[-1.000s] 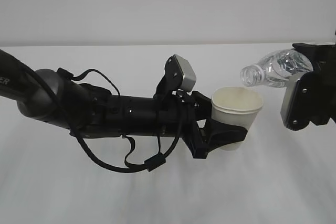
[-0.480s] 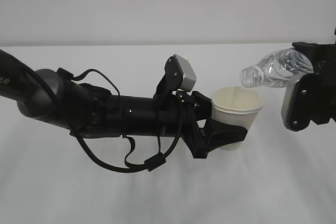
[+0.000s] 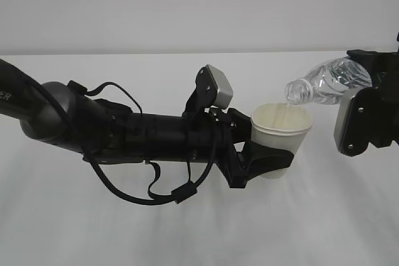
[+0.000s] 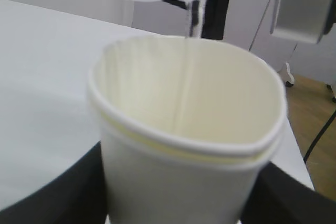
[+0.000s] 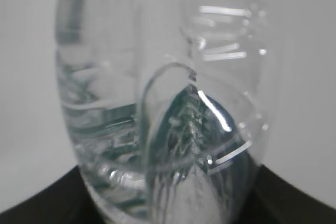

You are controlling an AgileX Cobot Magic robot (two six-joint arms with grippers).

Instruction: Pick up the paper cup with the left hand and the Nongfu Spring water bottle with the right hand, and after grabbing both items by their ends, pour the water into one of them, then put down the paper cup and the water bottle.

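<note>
Left hand [image 3: 124, 132] reaches in from the left, arm lying nearly level above the white table [image 3: 199, 228]. Its claw [image 3: 265, 157] is clamped on the paper cup [image 3: 282, 138], black fingers [image 3: 269, 161] wrapping the lower half of the cup wall. Cup is upright, held off the table, mouth open upward. In the left wrist view the paper cup [image 4: 189, 145] fills the frame, rim slightly squeezed out of round, looks like a double rim line near the top.

Right hand [image 3: 368, 113] sits at the right edge, claw clamped on the base end of the Nongfu Spring water bottle [image 3: 327, 81]. Exact finger contact is hidden in the exterior view; the right wrist view shows the clear ribbed bottle [image 5: 163, 103] seated between dark claw parts at the bottom corners. Bottle is tipped nearly level, neck pointing left and a bit down, open mouth just above the cup's right rim, not touching it.

A thin stream of water [image 4: 188, 61] falls from the bottle mouth into the cup along the inner far wall. Some water shows inside the bottle body. Wall behind is plain pale grey.
</note>
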